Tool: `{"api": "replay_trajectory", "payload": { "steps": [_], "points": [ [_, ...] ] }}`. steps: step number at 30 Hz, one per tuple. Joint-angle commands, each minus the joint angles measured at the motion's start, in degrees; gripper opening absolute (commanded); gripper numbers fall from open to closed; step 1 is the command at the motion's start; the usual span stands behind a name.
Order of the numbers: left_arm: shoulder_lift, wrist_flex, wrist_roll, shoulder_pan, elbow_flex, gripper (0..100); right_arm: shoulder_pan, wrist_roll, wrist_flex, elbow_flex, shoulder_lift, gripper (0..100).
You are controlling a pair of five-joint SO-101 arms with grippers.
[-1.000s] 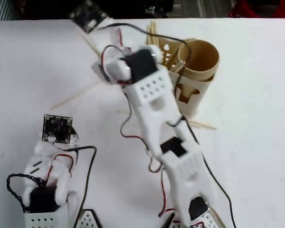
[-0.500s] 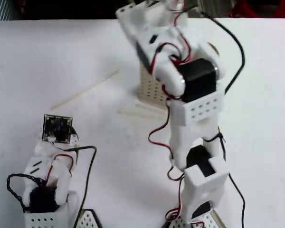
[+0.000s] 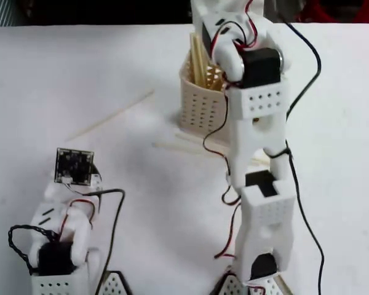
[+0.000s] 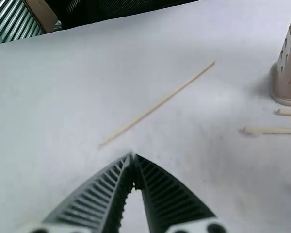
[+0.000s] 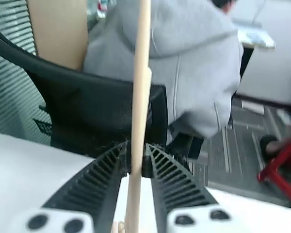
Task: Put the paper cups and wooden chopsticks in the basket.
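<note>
Right jaws: pinching 2 thin pale wooden chopsticks [image 5: 141, 73], which stand straight along them, most of their length past the tips. Held like this, they can probably drop end-first instead of lying across a rim.
Right arm [image 3: 258, 123]: stretched to the far side of the white desk [image 3: 49, 74], wrist above the cream perforated basket [image 3: 197, 110], which suits a release from overhead.
Basket: far, just right of centre. A bundle of chopsticks [image 3: 200, 58] already stands upright in its left side. The arm covers its right side, so you cannot tell whether the paper cups are inside.
Left jaws: pressed together on nothing.
Left arm [image 3: 61, 233]: folded at the near left, well apart from the basket.
Loose sticks: 1 long chopstick [image 4: 157, 103] lies slantwise on the desk, left of the basket. 2 more chopsticks [image 4: 271, 130] lie just beside its near foot.
In your way: the standing bundle crowds the basket mouth, so the held sticks may catch on it.
</note>
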Motion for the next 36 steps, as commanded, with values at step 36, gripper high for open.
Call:
{"api": "replay_trajectory", "payload": {
  "steps": [36],
  "points": [
    [-0.66,-1.14,-0.62,-0.4,-0.26,3,-10.59,11.87,32.4,8.18,-19.74,2.0]
  ]
}}
